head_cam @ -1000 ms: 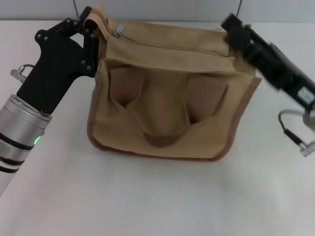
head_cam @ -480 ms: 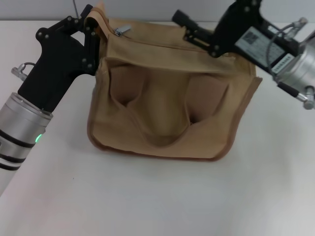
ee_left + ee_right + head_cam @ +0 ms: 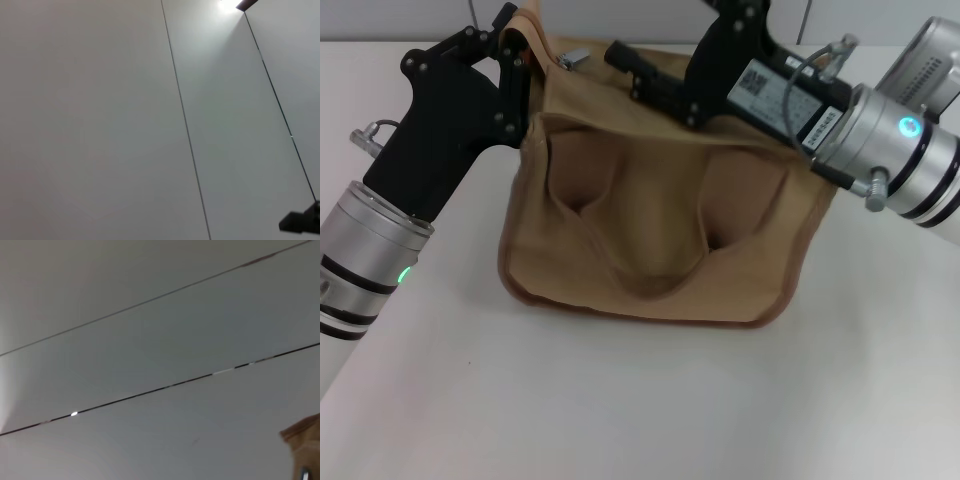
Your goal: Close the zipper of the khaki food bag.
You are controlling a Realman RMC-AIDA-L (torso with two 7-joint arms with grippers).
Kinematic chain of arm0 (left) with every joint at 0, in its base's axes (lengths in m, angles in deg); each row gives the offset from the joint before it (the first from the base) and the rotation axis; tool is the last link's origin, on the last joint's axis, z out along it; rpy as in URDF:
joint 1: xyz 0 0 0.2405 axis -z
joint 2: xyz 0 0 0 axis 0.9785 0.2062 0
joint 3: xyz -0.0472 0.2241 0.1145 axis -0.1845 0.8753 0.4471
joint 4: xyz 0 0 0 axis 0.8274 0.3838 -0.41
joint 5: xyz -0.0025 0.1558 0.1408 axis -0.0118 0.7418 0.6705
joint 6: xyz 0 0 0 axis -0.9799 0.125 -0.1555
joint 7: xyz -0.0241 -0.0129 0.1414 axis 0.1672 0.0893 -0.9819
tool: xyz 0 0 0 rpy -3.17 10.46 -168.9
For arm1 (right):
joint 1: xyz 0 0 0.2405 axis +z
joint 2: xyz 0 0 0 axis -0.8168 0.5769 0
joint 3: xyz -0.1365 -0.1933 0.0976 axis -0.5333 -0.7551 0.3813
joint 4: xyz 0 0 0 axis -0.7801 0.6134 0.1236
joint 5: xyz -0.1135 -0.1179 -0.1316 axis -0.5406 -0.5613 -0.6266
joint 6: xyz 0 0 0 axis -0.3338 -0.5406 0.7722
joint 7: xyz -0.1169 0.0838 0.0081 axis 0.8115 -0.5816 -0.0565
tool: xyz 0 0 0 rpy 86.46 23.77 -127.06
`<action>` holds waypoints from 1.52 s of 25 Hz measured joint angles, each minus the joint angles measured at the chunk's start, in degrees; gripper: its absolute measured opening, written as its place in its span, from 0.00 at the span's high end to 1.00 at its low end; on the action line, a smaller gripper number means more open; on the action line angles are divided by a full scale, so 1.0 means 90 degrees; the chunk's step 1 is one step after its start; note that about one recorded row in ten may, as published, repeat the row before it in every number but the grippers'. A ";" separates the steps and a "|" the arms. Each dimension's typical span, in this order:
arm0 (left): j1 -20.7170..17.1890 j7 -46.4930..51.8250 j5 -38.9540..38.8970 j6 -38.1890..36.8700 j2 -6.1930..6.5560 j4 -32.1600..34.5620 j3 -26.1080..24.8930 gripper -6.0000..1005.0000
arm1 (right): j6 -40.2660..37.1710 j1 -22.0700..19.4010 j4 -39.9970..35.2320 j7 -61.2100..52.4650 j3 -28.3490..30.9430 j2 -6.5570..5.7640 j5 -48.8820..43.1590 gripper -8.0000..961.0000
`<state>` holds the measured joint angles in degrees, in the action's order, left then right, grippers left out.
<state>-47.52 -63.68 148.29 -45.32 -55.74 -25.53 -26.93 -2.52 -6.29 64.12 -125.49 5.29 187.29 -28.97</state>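
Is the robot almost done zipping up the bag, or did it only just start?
Only just starting. The left gripper already holds the khaki food bag by its top left corner. The right gripper is over the top panel, beside the silver pull tab, not gripping it as far as the head view shows. The tab sits at the left end, so pulling the zipper across is all left.
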 joint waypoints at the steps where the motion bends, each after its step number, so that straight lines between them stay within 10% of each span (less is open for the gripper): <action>1: 0.0000 0.0000 0.0000 0.0000 0.0000 0.0000 0.0000 0.95 | 0.0000 0.0000 0.0000 0.0000 0.0000 0.0000 0.0000 0.19; 38: 0.0196 0.0002 0.0002 0.0069 0.0000 -0.0224 0.0048 0.95 | 0.0808 0.0575 0.0080 0.0346 -0.0207 0.0020 0.0004 0.19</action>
<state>-45.75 -63.66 148.31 -44.70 -55.73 -27.54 -26.49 4.75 -1.12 64.83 -122.37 3.43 187.47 -28.93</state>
